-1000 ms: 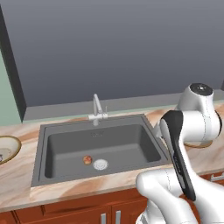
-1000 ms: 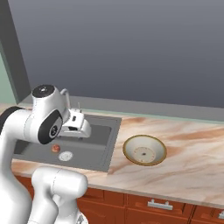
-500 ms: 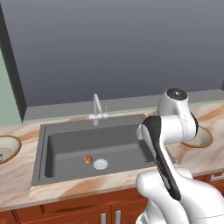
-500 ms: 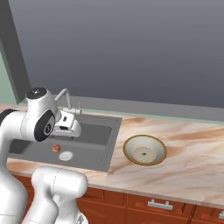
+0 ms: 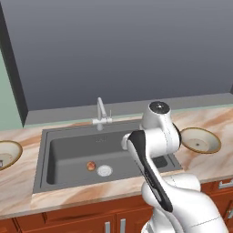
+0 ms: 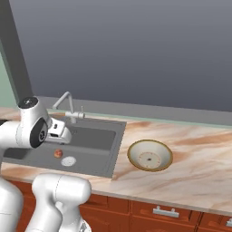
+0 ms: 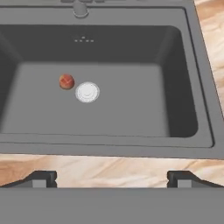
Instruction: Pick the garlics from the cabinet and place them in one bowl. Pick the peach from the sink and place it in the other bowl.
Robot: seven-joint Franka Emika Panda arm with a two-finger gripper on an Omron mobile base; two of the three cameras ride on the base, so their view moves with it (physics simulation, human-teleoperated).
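Note:
The peach [image 7: 66, 81] lies on the floor of the dark sink [image 7: 131, 100], just left of the silver drain [image 7: 87, 92] in the hand view. It also shows as a small orange-pink ball, the peach [image 5: 91, 165] [image 6: 58, 153], beside the drain [image 5: 104, 170]. My gripper [image 7: 112, 179] hangs open and empty above the sink's near rim, well apart from the fruit. One bowl [image 5: 200, 139] [image 6: 150, 155] sits on the counter right of the sink [image 5: 68, 154]. The other bowl [image 5: 7, 152] is cut by the left edge. The garlics and the cabinet are out of view.
A slim silver faucet [image 5: 101, 113] [image 6: 68, 104] rises behind the basin. Marble counter [image 6: 195, 172] stretches to the right, with wooden drawers [image 6: 163, 210] below. My white arm [image 5: 154, 136] blocks the sink's right part in the left base view.
The arm has swung left from above the right-hand counter to over the sink. The peach and both bowls have stayed put, and the gripper has remained open.

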